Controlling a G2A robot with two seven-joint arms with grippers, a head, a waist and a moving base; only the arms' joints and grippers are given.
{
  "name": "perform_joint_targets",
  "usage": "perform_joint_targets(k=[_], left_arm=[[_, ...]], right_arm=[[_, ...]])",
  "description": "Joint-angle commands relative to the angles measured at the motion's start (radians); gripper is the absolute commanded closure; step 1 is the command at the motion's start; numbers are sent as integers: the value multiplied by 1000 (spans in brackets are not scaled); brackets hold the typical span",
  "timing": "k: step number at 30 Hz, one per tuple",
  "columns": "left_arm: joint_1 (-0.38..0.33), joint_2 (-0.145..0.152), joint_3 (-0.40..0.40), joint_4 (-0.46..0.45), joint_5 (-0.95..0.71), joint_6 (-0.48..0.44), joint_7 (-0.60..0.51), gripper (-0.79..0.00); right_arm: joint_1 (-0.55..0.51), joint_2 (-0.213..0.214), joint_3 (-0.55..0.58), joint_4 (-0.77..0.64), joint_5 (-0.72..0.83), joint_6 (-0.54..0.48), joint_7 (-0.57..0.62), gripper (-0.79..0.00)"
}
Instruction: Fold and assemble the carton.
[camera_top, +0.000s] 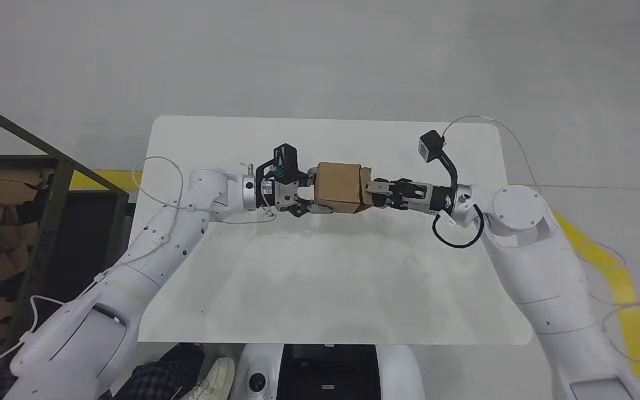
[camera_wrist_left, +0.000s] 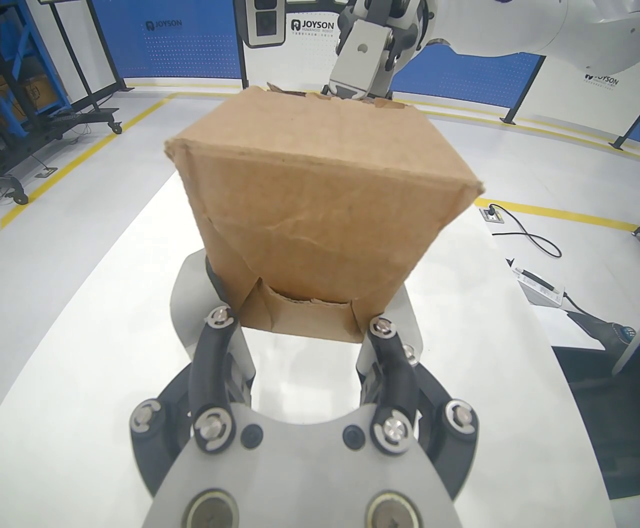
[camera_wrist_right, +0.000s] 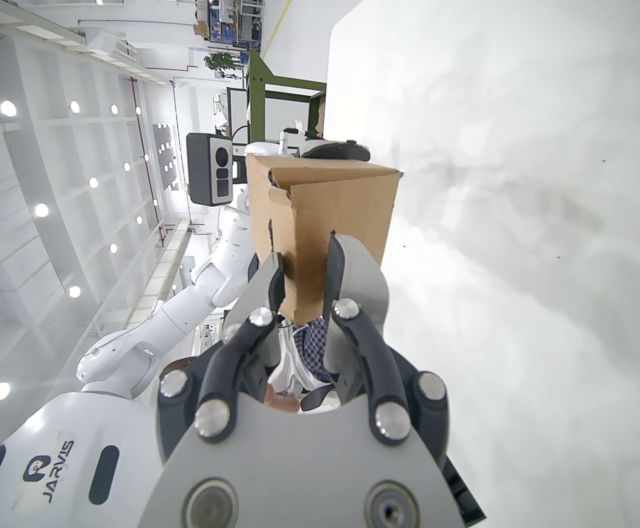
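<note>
Carton: light, thin, easily crushed. One end between right gripper's part-open fingers; other end squeezed by left gripper. Best held near folds.

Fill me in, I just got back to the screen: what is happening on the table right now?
Both arms have a brown carton between them over the middle of the white table. The right gripper is part open around the cardboard at one end. The left gripper is up against the opposite end. The carton is already box-shaped, but a flap at the right gripper's end still looks loose, so assembly seems unfinished.
</note>
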Motion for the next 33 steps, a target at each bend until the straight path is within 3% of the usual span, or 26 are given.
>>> perform_joint_targets(k=[1,33], left_arm=[[1,-1,-3,0,2,-2,0,-348],[-1,-17,5,-3,47,-6,-23,-326]], right_arm=[[1,0,-2,-2,-5,2,-4,-129],[17,6,-33,-34,-90,54,-44,-80]])
